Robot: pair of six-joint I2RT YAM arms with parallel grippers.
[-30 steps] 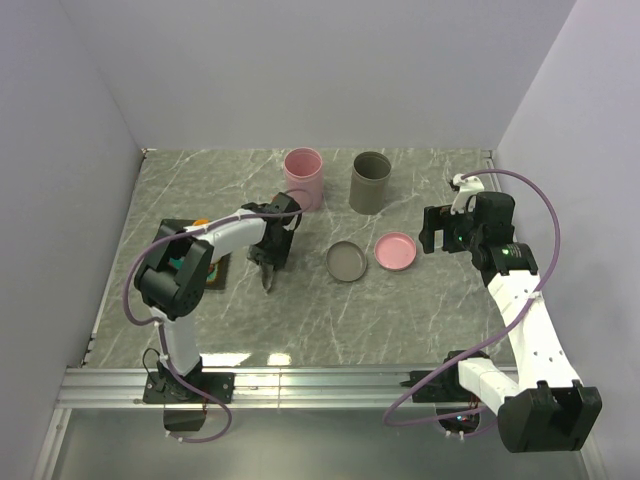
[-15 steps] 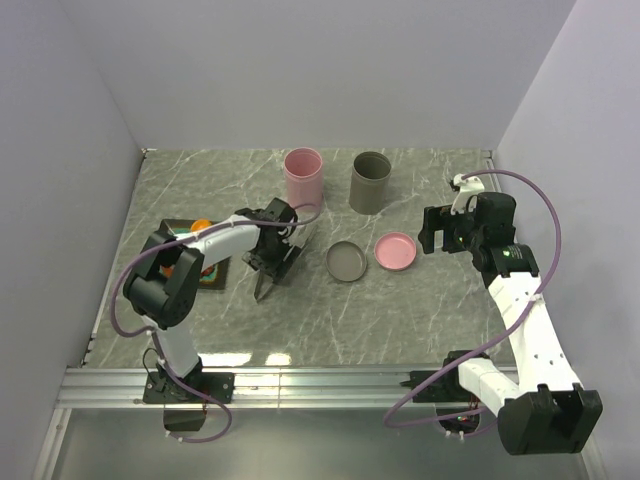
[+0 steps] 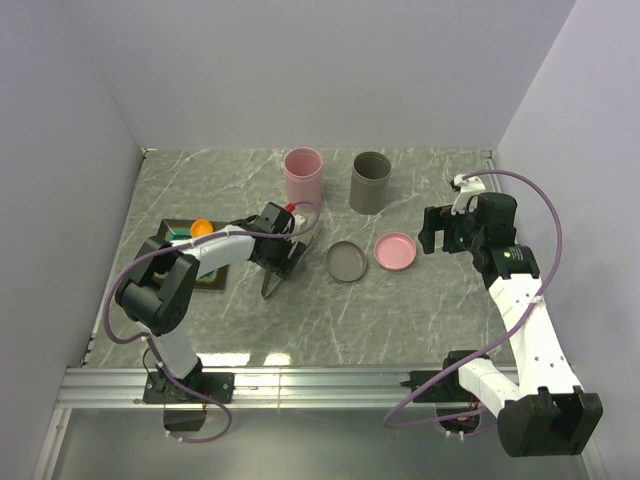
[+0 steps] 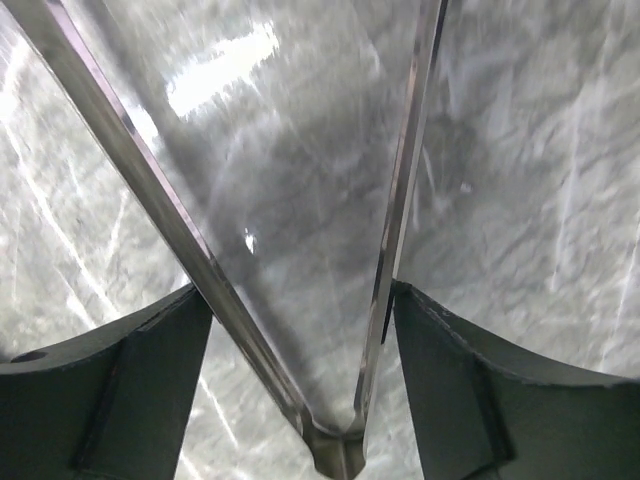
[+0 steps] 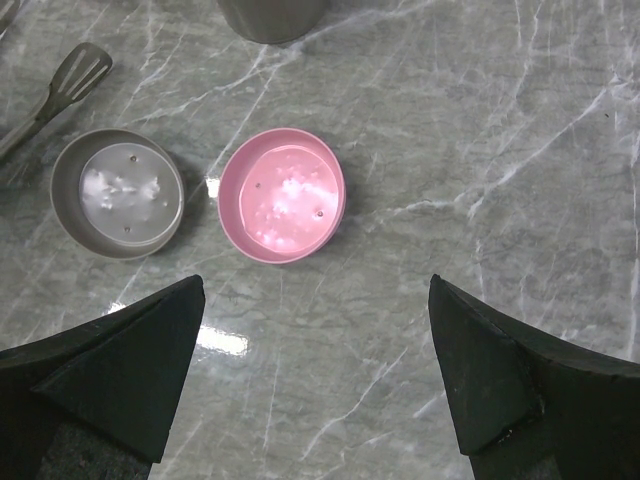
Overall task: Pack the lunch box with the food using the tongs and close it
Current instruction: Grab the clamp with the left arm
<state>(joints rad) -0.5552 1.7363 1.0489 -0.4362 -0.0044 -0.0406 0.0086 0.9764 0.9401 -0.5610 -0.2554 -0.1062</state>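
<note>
Metal tongs (image 4: 150, 195), pink cup (image 3: 303, 177), grey cup (image 3: 371, 181)

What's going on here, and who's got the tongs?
The left hand holds the tongs by their joined end, arms sprung wide, tips angled down at the table in front of the pink cup; no food shows between them. The right hand hangs open to the right of the pink lid and grey lid. The grey cup stands uncovered too. An orange piece sits far left, not yet packed.
</note>
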